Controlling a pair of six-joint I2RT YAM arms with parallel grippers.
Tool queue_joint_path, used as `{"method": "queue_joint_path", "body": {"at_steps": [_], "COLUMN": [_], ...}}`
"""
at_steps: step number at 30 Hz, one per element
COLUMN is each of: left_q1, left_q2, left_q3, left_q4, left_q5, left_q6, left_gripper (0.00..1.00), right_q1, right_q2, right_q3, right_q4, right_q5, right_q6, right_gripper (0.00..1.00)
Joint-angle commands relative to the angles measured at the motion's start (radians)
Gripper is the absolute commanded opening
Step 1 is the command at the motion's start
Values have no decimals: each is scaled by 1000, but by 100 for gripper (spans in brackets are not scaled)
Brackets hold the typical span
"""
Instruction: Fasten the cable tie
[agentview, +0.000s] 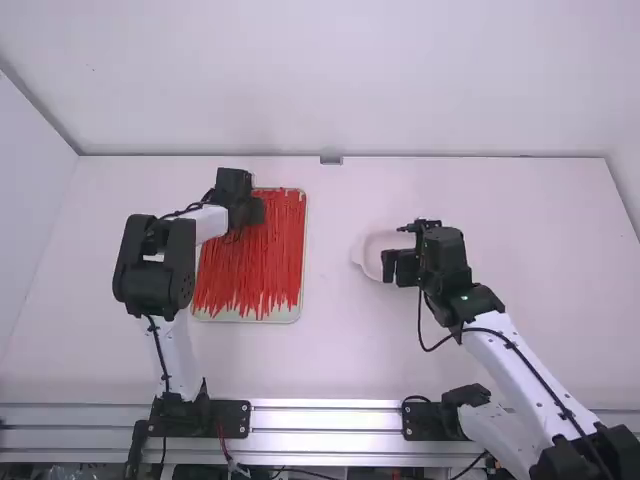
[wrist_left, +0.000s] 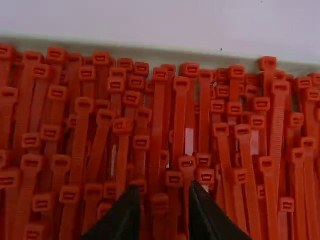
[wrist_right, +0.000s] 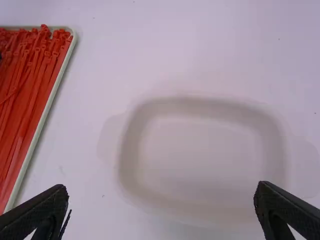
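High view: on the left, my left claw (agentview: 238, 211) is down on the far end of the red cable ties (agentview: 258, 268) heaped in their tray (agentview: 303, 240), fingers narrowly parted, ties crowding between. Rightward, my right claw (agentview: 398, 266) hangs spread wide over a white dish (agentview: 366, 249), apart from the tray.

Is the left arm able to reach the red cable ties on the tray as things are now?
Probably yes: the left gripper hangs open over the cable ties, and nothing lies between them.
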Motion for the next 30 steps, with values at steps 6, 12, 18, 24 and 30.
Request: {"method": "queue_joint_path", "body": {"at_steps": [6,12,18,24,30], "left_q1": [0,0,0,0,0], "left_q2": [10,10,10,10,10], "left_q3": [-10,-27,-43,-41,-41], "left_q4": [-5,22,37,41,43], "left_q5": [-15,-15,-15,-15,-15], "left_q6": [-6,-6,-6,-18,-28], "left_gripper": [25,21,20,19,14], "right_q1": [2,-6,-6,-5,-4], "right_q2": [2,2,2,2,2], "right_q3": [32,32,32,32,32], "right_q4": [3,1,-1,-1,0], "right_q5": [3,2,2,2,2], "right_q6": [-2,-1,-1,-1,-1], "right_gripper": [99,99,99,99,99]}}
